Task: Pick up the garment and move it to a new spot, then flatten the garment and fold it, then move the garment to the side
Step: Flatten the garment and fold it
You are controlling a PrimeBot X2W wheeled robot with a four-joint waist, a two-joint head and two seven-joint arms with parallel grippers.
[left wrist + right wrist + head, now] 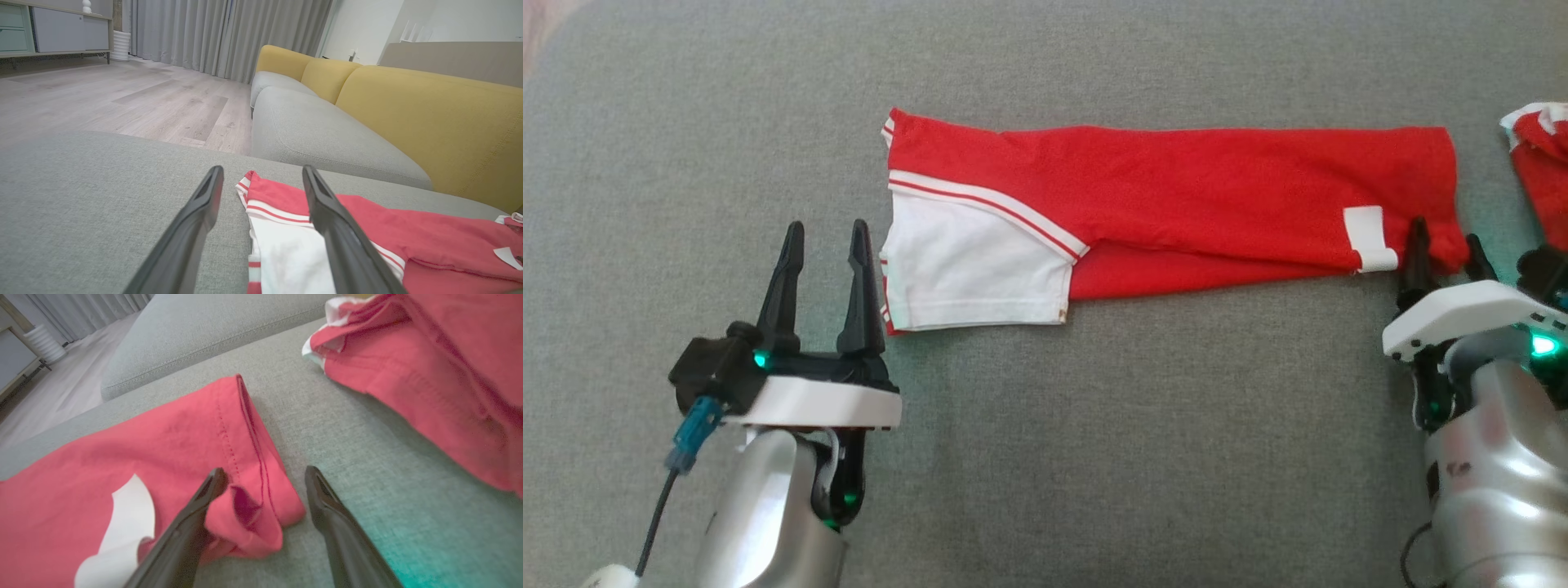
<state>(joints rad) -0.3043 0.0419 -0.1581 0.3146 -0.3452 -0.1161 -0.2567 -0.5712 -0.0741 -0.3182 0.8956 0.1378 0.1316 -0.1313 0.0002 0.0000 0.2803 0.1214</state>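
While the long red garment with a white panel and white stripes (1176,196) lies flat across the middle of the grey woven sofa cushion (1094,457), folded into a narrow band running left to right, both arms sit at its ends. The left gripper (825,233) stands at the band's left end, beside the white panel. Its two dark fingers are spread wide and hold nothing. In the left wrist view the inner finger crosses over the white cloth, and the outer finger is over bare cushion; whether the inner finger touches the cloth I cannot tell.

At the right end, the right gripper (1445,237) straddles the lower corner of the red hem. Its fingers are also parted, not pinched. In the right wrist view a small rolled lip of red cloth sits between them, lying against the left finger, while the other finger stands apart over grey fabric. A white patch lies just left of that corner.

A second, rumpled red and white piece of clothing (1539,171) lies near the right edge, separate from the folded band. Yellow backrest cushions (429,122), a pale wooden floor (122,98) and grey curtains (224,32) lie beyond.
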